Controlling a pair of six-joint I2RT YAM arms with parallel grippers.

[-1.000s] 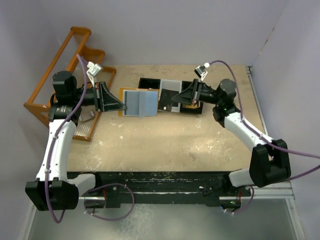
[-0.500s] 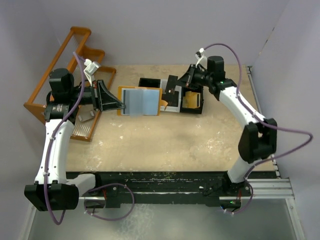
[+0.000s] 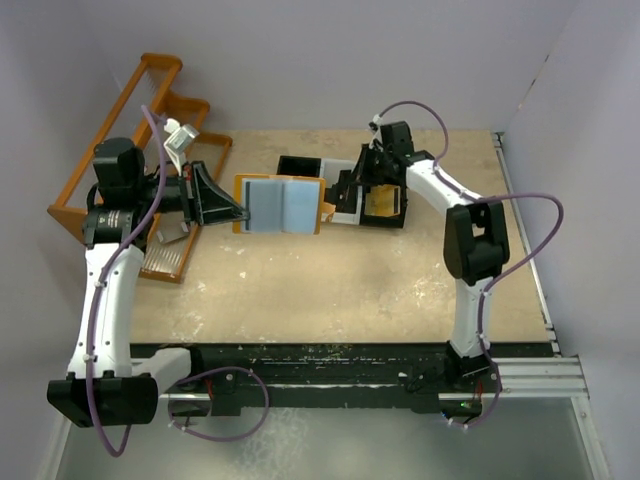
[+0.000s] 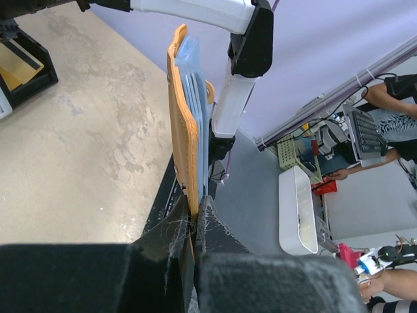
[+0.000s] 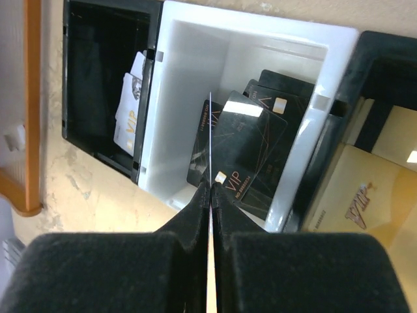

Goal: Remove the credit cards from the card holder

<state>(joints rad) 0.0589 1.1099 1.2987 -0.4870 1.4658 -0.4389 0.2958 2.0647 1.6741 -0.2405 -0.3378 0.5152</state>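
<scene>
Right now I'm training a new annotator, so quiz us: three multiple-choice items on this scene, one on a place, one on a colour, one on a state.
1. The card in the right claw hangs over: A the orange rack; B the white compartment; C bare tabletop.
2. The cards lying in that compartment are: A black; B red; C green.
3. The left claw is: A open and empty; B shut on a loose card; C shut on the card holder.
Answers: 1 B, the right wrist view shows the edge-on card above its white walls; 2 A, black VIP cards lie there; 3 C, it pinches the holder's tan edge.
</scene>
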